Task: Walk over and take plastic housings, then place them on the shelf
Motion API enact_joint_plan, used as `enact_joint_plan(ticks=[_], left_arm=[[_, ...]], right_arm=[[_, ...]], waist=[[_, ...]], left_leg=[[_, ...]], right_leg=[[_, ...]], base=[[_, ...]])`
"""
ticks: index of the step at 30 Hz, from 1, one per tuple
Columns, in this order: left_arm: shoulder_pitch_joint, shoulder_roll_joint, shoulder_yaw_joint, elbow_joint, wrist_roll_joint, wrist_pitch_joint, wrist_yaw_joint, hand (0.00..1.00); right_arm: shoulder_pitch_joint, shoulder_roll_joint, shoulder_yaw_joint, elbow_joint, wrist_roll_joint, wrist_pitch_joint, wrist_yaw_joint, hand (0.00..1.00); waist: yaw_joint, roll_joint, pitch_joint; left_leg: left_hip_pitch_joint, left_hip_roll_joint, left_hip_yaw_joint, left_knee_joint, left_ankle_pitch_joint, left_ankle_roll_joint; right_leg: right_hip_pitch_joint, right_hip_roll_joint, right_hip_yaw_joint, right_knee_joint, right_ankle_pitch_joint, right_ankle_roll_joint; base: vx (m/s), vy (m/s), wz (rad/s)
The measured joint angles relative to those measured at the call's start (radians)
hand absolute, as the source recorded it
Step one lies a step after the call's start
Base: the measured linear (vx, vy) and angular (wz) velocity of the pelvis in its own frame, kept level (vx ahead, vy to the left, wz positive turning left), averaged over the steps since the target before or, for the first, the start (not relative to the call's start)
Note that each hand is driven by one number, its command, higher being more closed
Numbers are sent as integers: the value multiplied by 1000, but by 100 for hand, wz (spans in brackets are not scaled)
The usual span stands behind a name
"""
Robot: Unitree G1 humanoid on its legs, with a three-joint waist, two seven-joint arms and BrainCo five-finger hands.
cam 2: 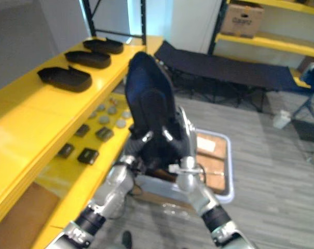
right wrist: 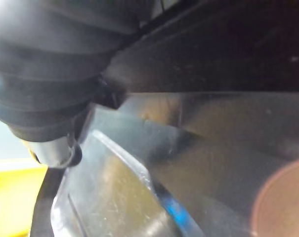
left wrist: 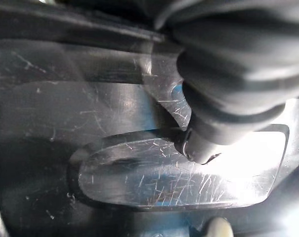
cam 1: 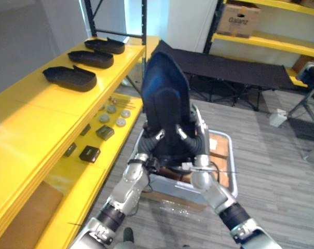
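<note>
Over crate [cam 1: 230, 155] w/ brown cardboard [cam 1: 219, 146], L hand [cam 1: 159, 136] & R hand [cam 1: 181, 134] clamp upright housing [cam 1: 164, 88]; 3 more housings [cam 1: 69, 78] on shelf [cam 1: 53, 106].

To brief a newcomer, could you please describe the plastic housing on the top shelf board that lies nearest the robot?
Find the yellow shelf on the robot's left. Its top board carries a row, all black: far housing, middle housing, near housing. The near housing alone has bare yellow board on its robot side.

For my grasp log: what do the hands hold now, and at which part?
The left hand and the right hand grip a black plastic housing at its lower end, one per side.
</note>
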State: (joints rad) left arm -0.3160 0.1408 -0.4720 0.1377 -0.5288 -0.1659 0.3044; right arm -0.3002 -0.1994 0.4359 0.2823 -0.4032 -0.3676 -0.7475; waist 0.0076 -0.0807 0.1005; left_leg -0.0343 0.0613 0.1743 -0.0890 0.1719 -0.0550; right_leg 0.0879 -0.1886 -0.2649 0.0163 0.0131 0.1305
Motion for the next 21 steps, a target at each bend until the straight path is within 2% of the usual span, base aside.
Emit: enact_joint_plan(ticks=[1, 3, 7, 8, 10, 11, 14, 15, 18, 21], left_arm=[[0, -1, 11, -20, 34, -9, 15, 100], [0, -3, 37, -62, 79, -24, 44, 100], [1, -62, 138, -159, 148, -99, 73, 100], [1, -82, 166, -179, 155, -132, 80, 100], [1, -96, 187, -195, 167, -153, 87, 100], [3, -106, 208, -201, 190, -164, 94, 100], [14, -111, 255, -203, 205, -163, 129, 100], [18, -111, 276, -204, 239, -161, 152, 100], [28, -111, 306, -204, 315, -159, 196, 100], [69, -111, 333, -205, 356, -158, 239, 100]], right_arm=[[11, 0, 0, -9, 27, -22, 23, 0], [29, 2, 1, -42, 65, -36, 69, 0], [47, 23, -18, -85, 160, -71, 154, 0], [50, 40, -34, -98, 207, -71, 186, 0], [54, 48, -64, -119, 245, -73, 216, 0], [54, 49, -94, -128, 275, -81, 235, 0], [55, 50, -145, -140, 343, -90, 262, 0], [55, 50, -166, -153, 373, -95, 271, 0], [61, 62, -229, -157, 441, -111, 283, 0], [87, 80, -309, -158, 539, -122, 341, 0]], waist=[[0, 0, 0], [0, 0, 0], [0, 2, 2], [1, 3, 8], [1, 2, 31], [0, 1, 55], [3, 13, 105], [1, 21, 128], [0, 24, 167], [0, 23, 203]], left_leg=[[0, 0, 0, 0, 0, 0], [1, -1, 1, 0, 0, 0], [-2, -2, 11, 6, 0, 0], [-2, -3, 14, 6, 1, 0], [-13, -5, 13, 37, -6, 6], [-39, -5, 3, 95, -30, 5], [-81, 7, 2, 191, -73, 11], [-107, 16, 1, 225, -86, 10], [-154, 29, -1, 252, -89, 9], [-166, 27, -4, 245, -89, 8]], right_leg=[[0, 0, 1, 0, 0, 0], [-2, 1, 1, 4, 0, 0], [-49, -5, 23, 79, -29, -5], [-71, -12, 28, 124, -44, -5], [-85, -22, 30, 171, -67, -5], [-99, -30, 35, 205, -89, -5], [-123, -32, 48, 249, -107, -1], [-135, -27, 52, 257, -108, 0], [-174, -14, 74, 263, -107, -1], [-179, -6, 77, 251, -106, -3]], base=[[0, 0, 0], [-4, 0, -2], [-22, 4, -8], [-37, -4, 0], [-58, -4, 9], [-79, 0, 10], [-139, 4, -2], [-141, 11, -10], [-112, 20, -4], [-73, 15, 6]])
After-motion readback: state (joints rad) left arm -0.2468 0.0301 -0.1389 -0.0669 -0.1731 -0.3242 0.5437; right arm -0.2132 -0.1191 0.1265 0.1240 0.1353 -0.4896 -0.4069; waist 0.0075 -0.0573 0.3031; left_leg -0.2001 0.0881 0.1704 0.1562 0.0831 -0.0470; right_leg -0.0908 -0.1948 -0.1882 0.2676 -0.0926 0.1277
